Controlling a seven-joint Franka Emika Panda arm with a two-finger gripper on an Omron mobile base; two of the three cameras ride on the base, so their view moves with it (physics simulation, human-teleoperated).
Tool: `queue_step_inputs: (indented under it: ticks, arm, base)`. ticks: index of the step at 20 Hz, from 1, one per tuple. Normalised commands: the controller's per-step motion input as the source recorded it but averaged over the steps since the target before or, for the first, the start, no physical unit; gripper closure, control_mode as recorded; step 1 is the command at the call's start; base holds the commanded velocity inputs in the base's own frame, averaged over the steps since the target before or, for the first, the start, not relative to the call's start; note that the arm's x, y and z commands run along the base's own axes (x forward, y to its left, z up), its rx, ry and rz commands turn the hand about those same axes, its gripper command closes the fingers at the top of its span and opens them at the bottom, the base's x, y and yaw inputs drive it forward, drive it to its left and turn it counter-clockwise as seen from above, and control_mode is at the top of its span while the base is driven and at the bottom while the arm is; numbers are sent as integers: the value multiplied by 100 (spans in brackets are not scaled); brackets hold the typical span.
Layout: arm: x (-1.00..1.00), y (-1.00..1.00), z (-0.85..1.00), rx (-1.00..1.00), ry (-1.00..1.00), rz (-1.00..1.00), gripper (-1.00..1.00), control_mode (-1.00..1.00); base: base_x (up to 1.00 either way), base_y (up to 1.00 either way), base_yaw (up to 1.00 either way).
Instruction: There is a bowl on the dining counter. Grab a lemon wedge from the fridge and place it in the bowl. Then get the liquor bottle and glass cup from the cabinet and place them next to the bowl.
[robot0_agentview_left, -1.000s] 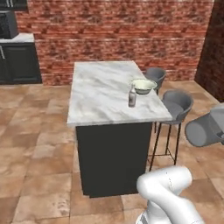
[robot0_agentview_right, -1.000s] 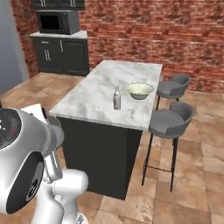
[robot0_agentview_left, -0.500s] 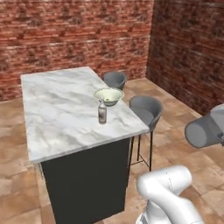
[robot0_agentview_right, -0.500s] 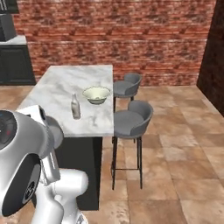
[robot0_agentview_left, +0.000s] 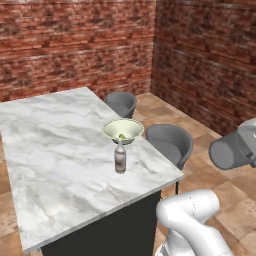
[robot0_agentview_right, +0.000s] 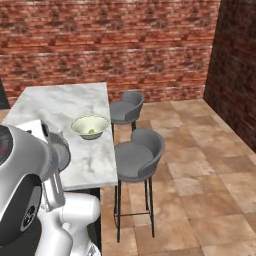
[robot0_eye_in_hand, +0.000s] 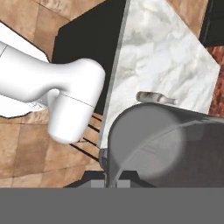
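A pale green bowl (robot0_agentview_left: 123, 130) (robot0_agentview_right: 90, 125) stands near the right edge of the marble dining counter (robot0_agentview_left: 50, 150) (robot0_agentview_right: 55, 100) (robot0_eye_in_hand: 162, 48), with a lemon wedge (robot0_agentview_left: 121, 136) (robot0_agentview_right: 91, 132) inside it. Just in front of the bowl the liquor bottle (robot0_agentview_left: 120, 156) (robot0_eye_in_hand: 155, 98) stands upright. My gripper (robot0_eye_in_hand: 114, 176) is shut on the grey glass cup (robot0_eye_in_hand: 162, 144), which hides most of the fingers. The cup (robot0_agentview_left: 227, 151) hangs in the air off the counter's near end, on this side of the stools.
Two grey bar stools (robot0_agentview_left: 170, 142) (robot0_agentview_left: 121, 103) (robot0_agentview_right: 137, 155) (robot0_agentview_right: 127, 107) line the counter's right side. Brick walls (robot0_agentview_left: 200, 60) close the back and the right. Tiled floor (robot0_agentview_right: 200, 190) lies open beyond the stools.
The whole picture has shifted: the base has driven and turned, bringing the counter closer and further left. Bowl and bottle keep their places on it. The cup stays in my gripper.
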Motion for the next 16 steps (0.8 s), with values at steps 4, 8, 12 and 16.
queue_step_inputs:
  ticks: [4,8,12,16]
  arm:
    - [0,0,0,0,0,0,100,100]
    - [0,0,0,0,0,0,100,100]
    - [39,0,-4,-1,12,0,100,-100]
    - [87,0,0,-5,39,0,100,-100]
  base:
    - [84,1,-7]
    - [68,0,0]
    - [34,0,0]
    - [0,0,0]
